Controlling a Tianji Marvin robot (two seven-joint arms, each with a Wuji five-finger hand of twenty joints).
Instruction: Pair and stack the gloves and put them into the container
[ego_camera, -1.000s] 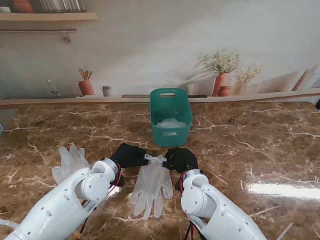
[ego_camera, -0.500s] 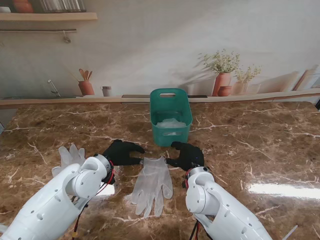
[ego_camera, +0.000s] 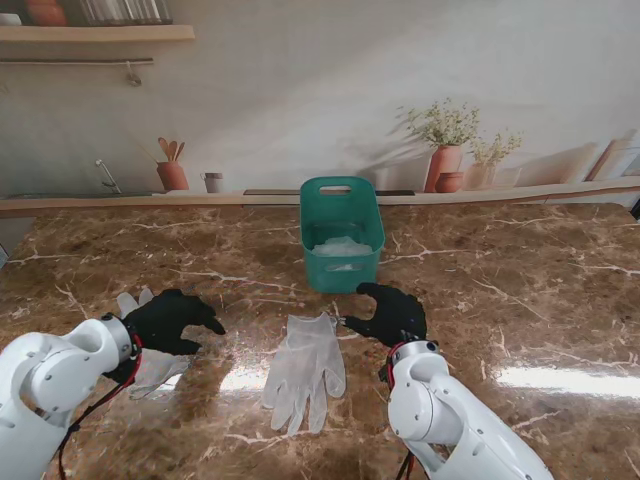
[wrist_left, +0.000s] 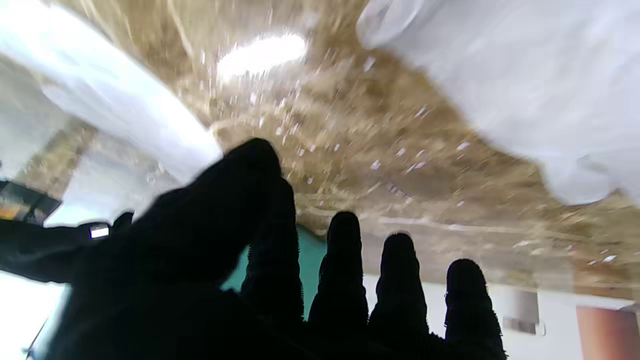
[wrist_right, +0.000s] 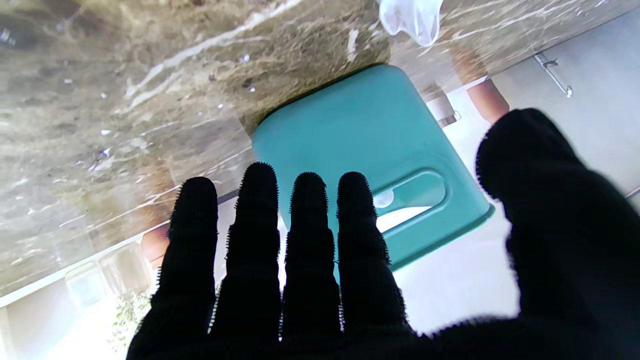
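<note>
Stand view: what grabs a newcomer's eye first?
The teal bin at table centre, far from me, with something pale inside. Nearer, a clear glove lies flat between two black hands: left hand over a second glove, right hand open beside the bin.

Glove pair (ego_camera: 305, 365) lies nearer to me than the container (ego_camera: 341, 247).

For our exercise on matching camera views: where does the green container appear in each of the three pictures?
Stand view: the green container stands upright at the middle, at the far side of the table, beyond both hands.
Left wrist view: only a teal sliver shows between the black fingers.
Right wrist view: its wall and handle slot fill the centre, just past the fingertips.
Shared landmark: the brown marble table.
</note>
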